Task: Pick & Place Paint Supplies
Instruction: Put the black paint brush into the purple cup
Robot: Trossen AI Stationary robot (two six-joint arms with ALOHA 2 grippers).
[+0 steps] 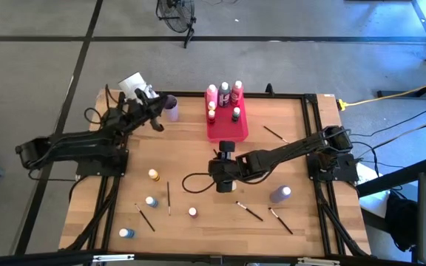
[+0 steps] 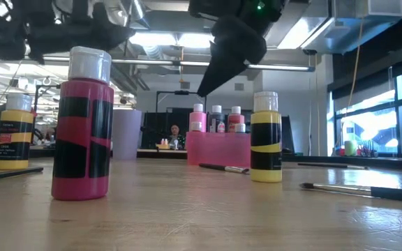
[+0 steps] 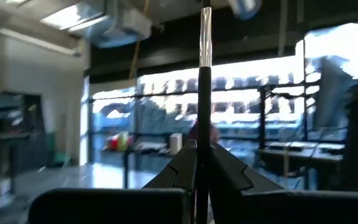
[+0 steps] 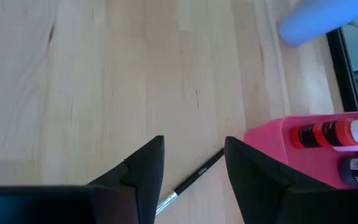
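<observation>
A thin dark paintbrush (image 3: 204,93) was clamped upright in the closed left gripper (image 1: 156,122) beside the lilac plastic cup (image 1: 171,109). The right gripper (image 4: 194,165) was held open above another thin brush (image 4: 194,179) beside the pink rectangular tray (image 4: 278,146).

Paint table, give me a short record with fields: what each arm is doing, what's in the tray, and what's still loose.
left gripper: jaws shut on a paintbrush, near the lilac cup
right gripper: jaws open, empty, above a brush beside the tray
tray: pink, holds several bottles
loose on table: more bottles and brushes
</observation>
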